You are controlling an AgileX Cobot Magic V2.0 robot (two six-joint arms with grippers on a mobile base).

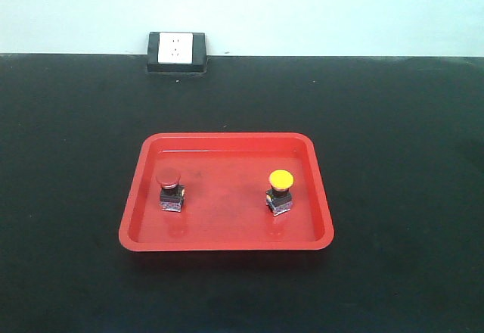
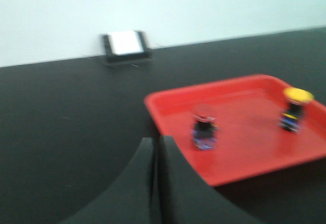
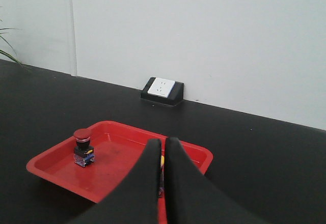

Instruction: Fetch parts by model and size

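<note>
A red-capped switch (image 1: pixel 170 189) and a yellow-capped switch (image 1: pixel 279 191) are stood upright in a red tray (image 1: pixel 227 238); both the left gripper (image 2: pixel 154 147) and the right gripper (image 3: pixel 163 147) are held closed and empty.

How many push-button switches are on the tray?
2. The red switch stands upright in the left half of the tray, the yellow switch in the right half. None seem hidden.

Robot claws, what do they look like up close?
Both look alike. The left claw and the right claw each have two plain matte black fingers that curve and taper toward rounded tips. The surfaces look smooth, with no markings, stickers or cables showing. The arms behind them are out of view.
</note>
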